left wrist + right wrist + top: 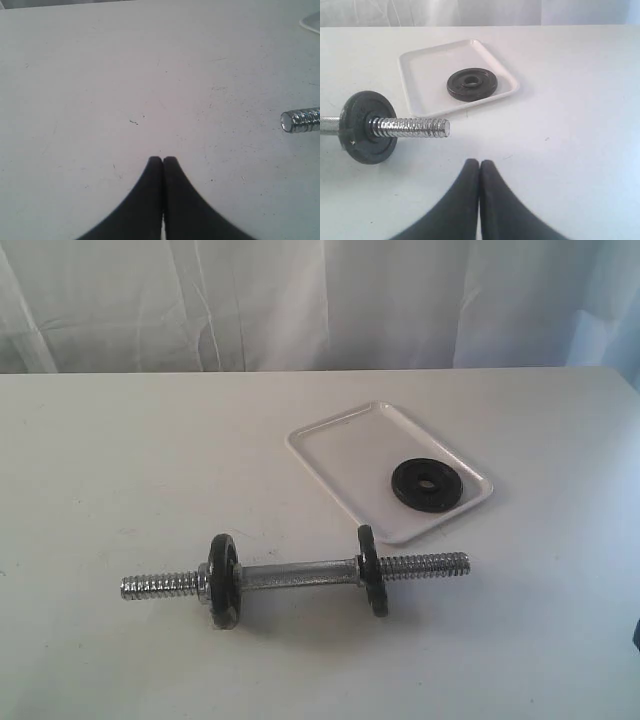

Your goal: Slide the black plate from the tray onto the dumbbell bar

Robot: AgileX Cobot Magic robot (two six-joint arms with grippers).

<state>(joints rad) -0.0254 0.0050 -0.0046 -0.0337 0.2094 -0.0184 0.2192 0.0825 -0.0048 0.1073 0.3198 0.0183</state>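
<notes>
The black plate [426, 485] lies flat in the near right part of the white tray [340, 445] and also shows in the right wrist view as the black plate [471, 84] in the tray [425, 75]. The dumbbell bar [300, 574] rests on the table in front of the tray, with a black disc on each side and bare threaded ends. My right gripper [479, 163] is shut and empty, a short way from the bar's threaded end [412, 127]. My left gripper [162, 160] is shut and empty over bare table, with the bar's other end [300, 121] off to one side.
The white table [120, 460] carries only the tray and the dumbbell. A pale curtain [300, 300] hangs behind its far edge. A dark edge [636, 632] shows at the right border of the exterior view.
</notes>
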